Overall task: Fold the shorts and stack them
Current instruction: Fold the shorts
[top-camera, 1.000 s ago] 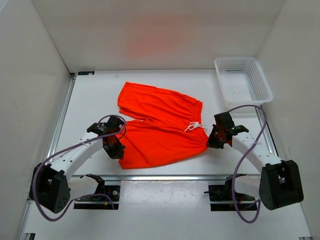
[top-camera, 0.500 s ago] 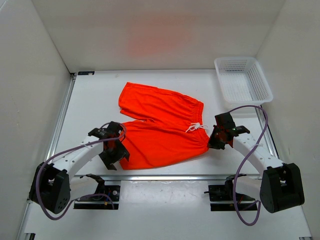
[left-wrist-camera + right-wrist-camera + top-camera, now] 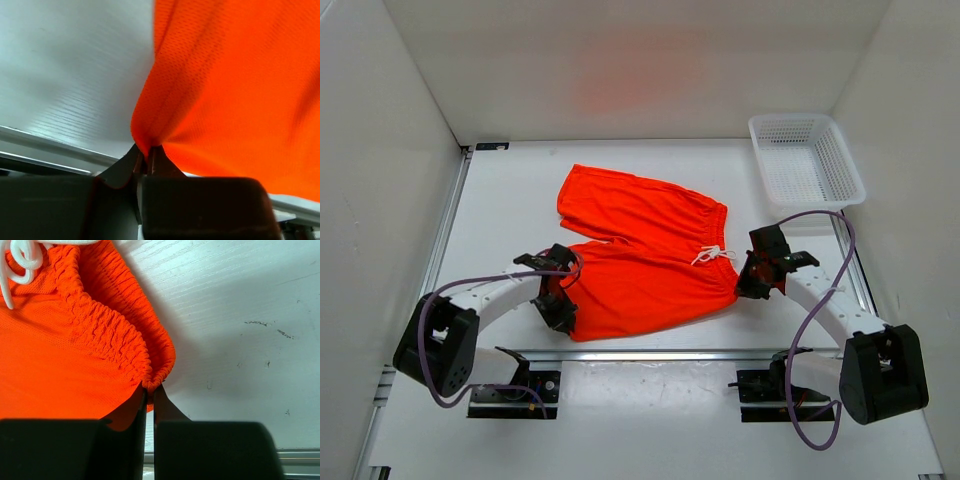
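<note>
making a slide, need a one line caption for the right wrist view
Right tool pinching the gathered waistband corner of the orange shorts, white drawstring at upper left.

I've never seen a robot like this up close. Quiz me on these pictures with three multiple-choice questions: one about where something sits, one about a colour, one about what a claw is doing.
1. Where is the white basket on the table?
A) near left corner
B) far right corner
C) on top of the shorts

2. What colour is the drawstring on the shorts?
A) black
B) blue
C) white

3. What is the left gripper doing?
A) pinching a corner of the shorts
B) hanging open over bare table
C) gripping the basket

Answers:
1 B: the top view shows it at the far right corner, apart from the shorts.
2 C: a white bow lies on the orange fabric.
3 A: its wrist view shows it closed on a bunched bit of orange fabric.
</note>
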You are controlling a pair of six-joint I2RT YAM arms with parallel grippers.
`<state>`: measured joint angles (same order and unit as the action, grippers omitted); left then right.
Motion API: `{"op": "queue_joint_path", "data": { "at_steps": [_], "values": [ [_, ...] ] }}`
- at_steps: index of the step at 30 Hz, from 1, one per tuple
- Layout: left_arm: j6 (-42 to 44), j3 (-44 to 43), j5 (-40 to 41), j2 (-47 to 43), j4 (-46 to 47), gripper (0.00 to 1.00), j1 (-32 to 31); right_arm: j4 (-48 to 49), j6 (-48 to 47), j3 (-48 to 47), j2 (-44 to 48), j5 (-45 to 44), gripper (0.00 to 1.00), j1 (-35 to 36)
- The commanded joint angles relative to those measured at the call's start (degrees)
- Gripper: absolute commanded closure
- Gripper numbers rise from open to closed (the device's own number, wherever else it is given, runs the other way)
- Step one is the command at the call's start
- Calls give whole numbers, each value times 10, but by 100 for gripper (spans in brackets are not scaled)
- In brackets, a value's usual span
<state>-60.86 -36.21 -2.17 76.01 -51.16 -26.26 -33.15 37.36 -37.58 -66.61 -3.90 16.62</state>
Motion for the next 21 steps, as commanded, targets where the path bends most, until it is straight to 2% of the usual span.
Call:
{"op": "queue_joint_path", "data": {
  "at_steps": [1, 5, 7, 9, 12, 15, 18, 20, 21],
  "values": [
    [4, -31, 20, -16, -2, 90, -5, -7, -5, -2, -3, -9, 100, 0],
    [4, -110, 75, -67, -90, 90, -5, -12, -10, -15, -3, -9, 100, 0],
    [18, -183, 109, -75, -139, 90, 2, -25, -10, -21, -3, -15, 100, 0],
    [31, -234, 124, -75, -162, 90, 29, -41, -15, -44, 2, -15, 100, 0],
    [81, -358, 139, -36, -176, 90, 67, -62, -15, -73, 3, -21, 100, 0],
    [108, -437, 140, 28, -176, 90, 102, -82, -15, -108, -4, -27, 100, 0],
    [136, -569, 151, 100, -176, 90, 131, -94, -10, -151, -37, -32, 100, 0],
    [147, -624, 140, 164, -176, 90, 146, -100, -10, -191, -57, -32, 100, -5],
    [152, -682, 140, 187, -176, 90, 158, -106, -10, -206, -82, -32, 100, -5]
  ]
}}
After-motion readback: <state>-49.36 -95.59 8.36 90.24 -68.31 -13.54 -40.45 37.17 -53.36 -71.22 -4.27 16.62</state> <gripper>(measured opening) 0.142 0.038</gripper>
